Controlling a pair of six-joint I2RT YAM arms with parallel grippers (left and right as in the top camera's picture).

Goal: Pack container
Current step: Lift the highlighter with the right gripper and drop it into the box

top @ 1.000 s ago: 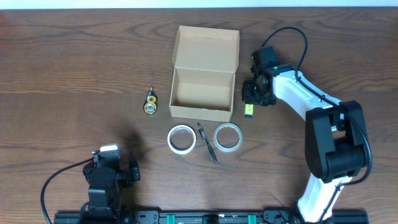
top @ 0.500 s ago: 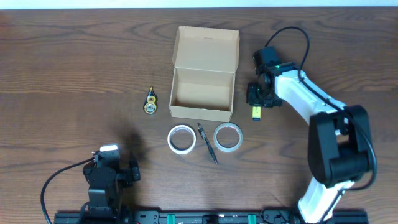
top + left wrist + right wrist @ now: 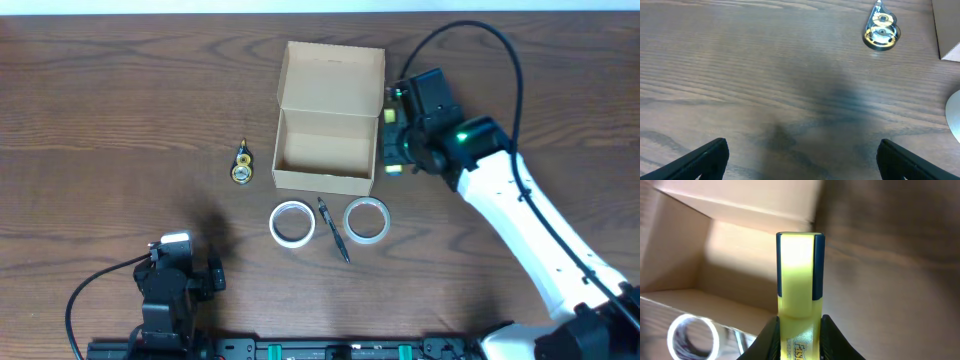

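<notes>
The container (image 3: 325,180) is an open tan cardboard box at the table's middle, its flap lid (image 3: 333,75) folded back. My right gripper (image 3: 396,150) hovers at the box's right wall, shut on a yellow highlighter (image 3: 392,166) with a dark blue cap. In the right wrist view the highlighter (image 3: 799,280) sticks out from between the jaws (image 3: 799,330), over the box's right edge (image 3: 740,250). My left gripper (image 3: 185,275) is open and empty at the front left, low over bare table (image 3: 800,160).
Two white tape rolls (image 3: 292,222) (image 3: 366,220) lie in front of the box with a black pen (image 3: 333,228) between them. A small gold and yellow item (image 3: 242,165) lies left of the box; it also shows in the left wrist view (image 3: 881,34).
My right gripper lifted the highlighter from the table right of the box and moved it up and left to the box's right wall. The left arm has not moved.
</notes>
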